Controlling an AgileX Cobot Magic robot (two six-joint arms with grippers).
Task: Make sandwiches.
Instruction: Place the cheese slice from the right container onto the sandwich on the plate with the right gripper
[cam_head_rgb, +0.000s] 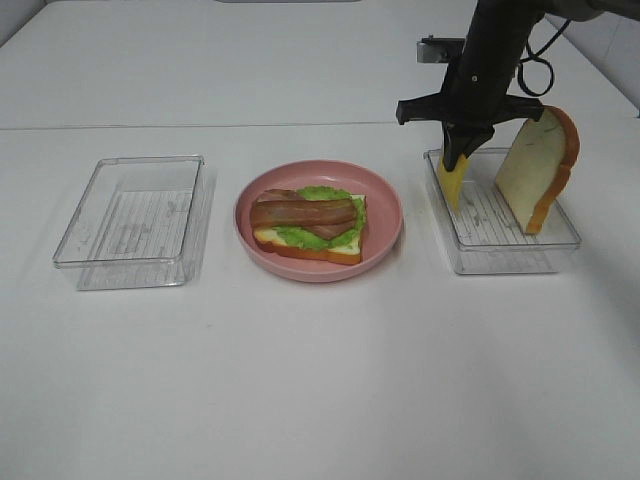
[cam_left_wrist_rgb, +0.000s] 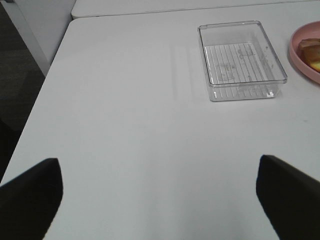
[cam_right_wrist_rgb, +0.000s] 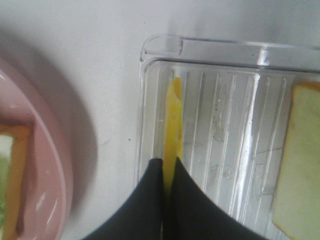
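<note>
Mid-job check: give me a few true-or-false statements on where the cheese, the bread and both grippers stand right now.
1. The right gripper is shut on the cheese slice. True.
2. The bread slice lies flat in the right container. False: it stands on edge, tilted.
3. Bacon strips top the stack on the pink plate. True.
4. The left gripper holds lettuce. False: it is open and holds nothing.
</note>
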